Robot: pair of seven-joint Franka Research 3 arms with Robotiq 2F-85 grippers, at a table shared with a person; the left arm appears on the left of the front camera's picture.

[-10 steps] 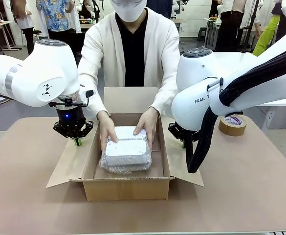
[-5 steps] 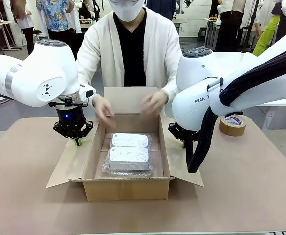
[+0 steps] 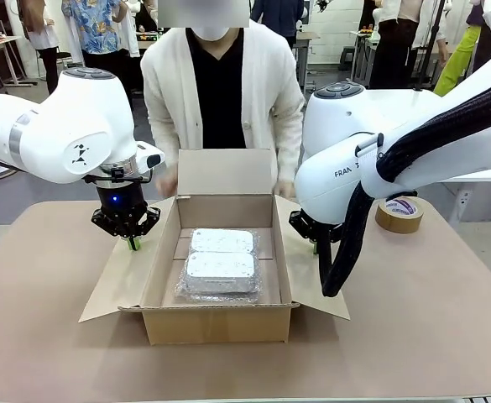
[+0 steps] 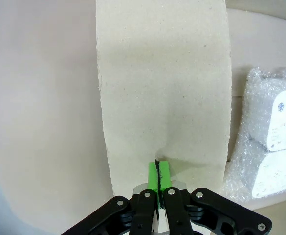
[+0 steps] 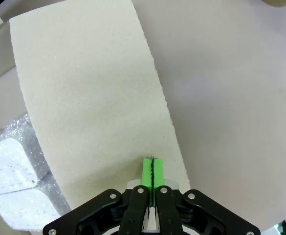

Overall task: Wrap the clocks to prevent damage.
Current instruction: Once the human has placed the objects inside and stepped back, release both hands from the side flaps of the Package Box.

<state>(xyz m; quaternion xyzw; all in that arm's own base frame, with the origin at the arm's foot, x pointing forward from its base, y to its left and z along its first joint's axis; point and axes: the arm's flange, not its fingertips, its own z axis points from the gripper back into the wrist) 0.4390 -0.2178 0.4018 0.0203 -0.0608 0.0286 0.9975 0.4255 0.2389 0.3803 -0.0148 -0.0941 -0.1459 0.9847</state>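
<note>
Clocks lying midway between two pinched hands

Left hand (image 3: 133, 242) is hovering low over the left flap (image 3: 126, 281) of the open cardboard box (image 3: 220, 323). Its green pads are pressed flat together with nothing between them, and in the left wrist view the tips seem to be touching the cardboard, though contact is hard to confirm.

The wrapped clocks (image 3: 221, 264) are lying on the box floor as two bubble-wrapped white blocks, one behind the other and touching. Each block's long axis is running left to right across the box. From the left hand they are sitting inward, toward the robot's right and lower down.

The person (image 3: 220, 92) is standing behind the raised far flap with both hands near the back wall, apart from the clocks.

Right hand (image 3: 315, 245) is mirroring the left. It is pinched shut and empty, poised over the right flap (image 3: 312, 281), with the clocks inward to the robot's left. Neither arm looks nearer than the other.

A tape roll (image 3: 399, 215) is sitting on the worktop (image 3: 430, 336) beyond the right arm.

Judging from this, the wrapping looks done. Any coming move is likely turning on the flaps, which hinge along lines running near to far, so each would be folding inward over the clocks.
</note>
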